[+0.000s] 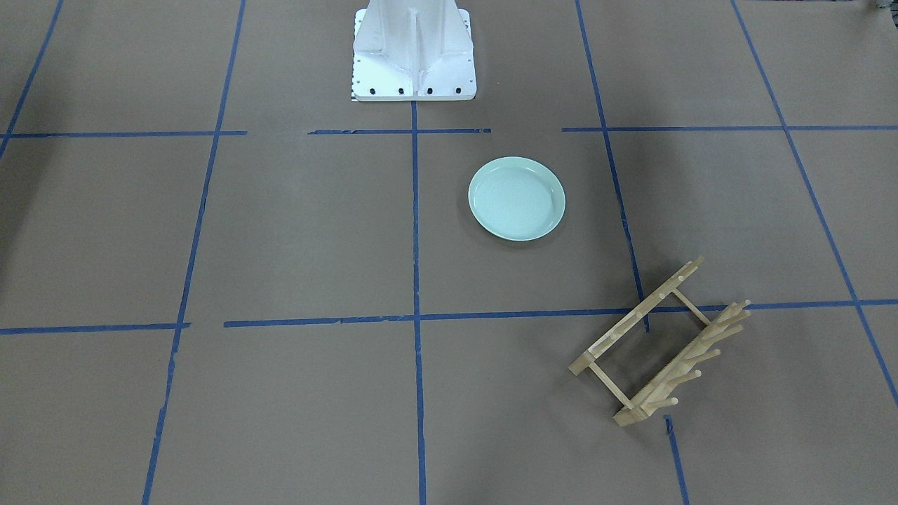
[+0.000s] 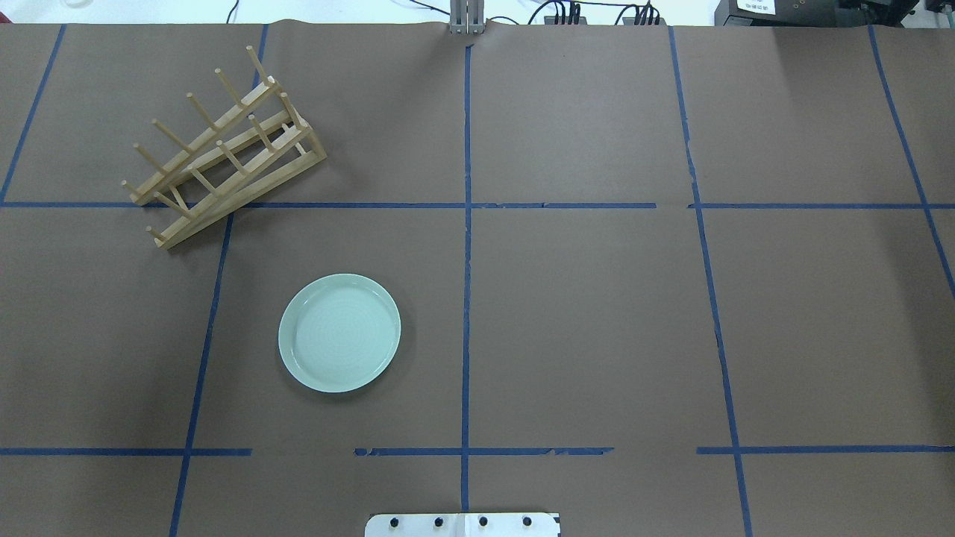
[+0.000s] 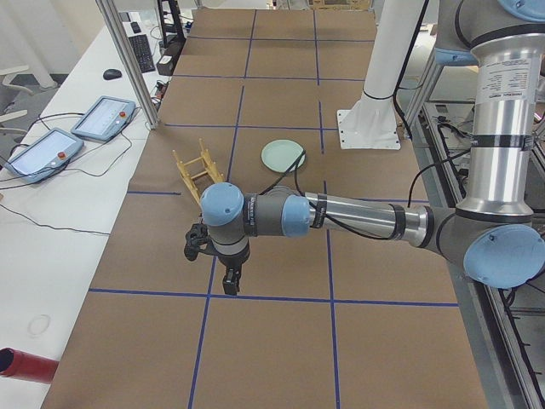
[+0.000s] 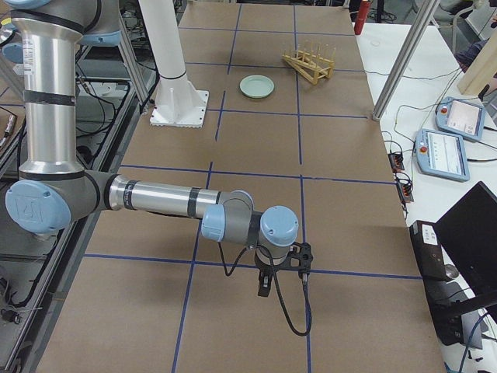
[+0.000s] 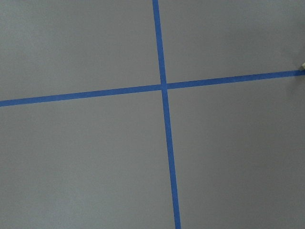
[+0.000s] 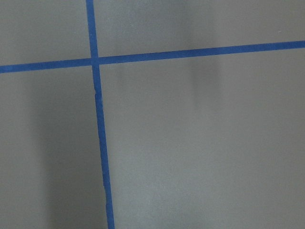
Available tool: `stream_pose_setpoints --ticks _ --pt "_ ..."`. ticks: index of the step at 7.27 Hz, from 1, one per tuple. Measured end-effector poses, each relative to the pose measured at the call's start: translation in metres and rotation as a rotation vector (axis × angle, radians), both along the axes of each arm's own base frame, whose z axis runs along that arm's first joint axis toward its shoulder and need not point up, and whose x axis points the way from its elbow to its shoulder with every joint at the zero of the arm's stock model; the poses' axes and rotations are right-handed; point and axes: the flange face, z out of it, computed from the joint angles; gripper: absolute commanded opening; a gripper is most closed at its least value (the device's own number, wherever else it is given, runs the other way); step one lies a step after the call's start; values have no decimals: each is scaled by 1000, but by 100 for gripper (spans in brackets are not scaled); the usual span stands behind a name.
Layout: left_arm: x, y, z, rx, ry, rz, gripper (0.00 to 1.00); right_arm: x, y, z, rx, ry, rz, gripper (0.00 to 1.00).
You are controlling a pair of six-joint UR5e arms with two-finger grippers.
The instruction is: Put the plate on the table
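Note:
The pale mint-green plate (image 2: 339, 333) lies flat on the brown paper table (image 2: 582, 313), left of the centre tape line; it also shows in the front view (image 1: 516, 198) and both side views (image 3: 283, 155) (image 4: 256, 85). No gripper touches it. My left gripper (image 3: 231, 281) shows only in the left side view, far from the plate at the table's end. My right gripper (image 4: 265, 284) shows only in the right side view, at the opposite end. I cannot tell whether either is open or shut. Both wrist views show only paper and blue tape.
A light wooden peg rack (image 2: 221, 145) sits behind and left of the plate, also in the front view (image 1: 663, 344). The white robot base (image 1: 412, 49) stands at the table's near edge. Teach pendants (image 3: 72, 141) lie on the side bench.

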Motion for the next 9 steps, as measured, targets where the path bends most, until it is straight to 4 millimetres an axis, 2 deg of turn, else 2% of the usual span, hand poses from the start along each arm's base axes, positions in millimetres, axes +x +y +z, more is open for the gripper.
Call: stream_pose_setpoints --ticks 2,3,4,5,7,9 --pt "0 -5 -8 15 34 -32 100 0 0 0 0 0 1 100" --pt "-4 7 -14 19 42 -66 100 0 0 0 0 0 1 100" --pt "-16 33 -11 16 45 -101 100 0 0 0 0 0 1 100" --pt "-25 50 -6 15 46 -129 100 0 0 0 0 0 1 100" --pt "-33 50 12 -10 39 -148 100 0 0 0 0 0 1 100" --pt "-37 39 14 -7 -8 -150 100 0 0 0 0 0 1 100"
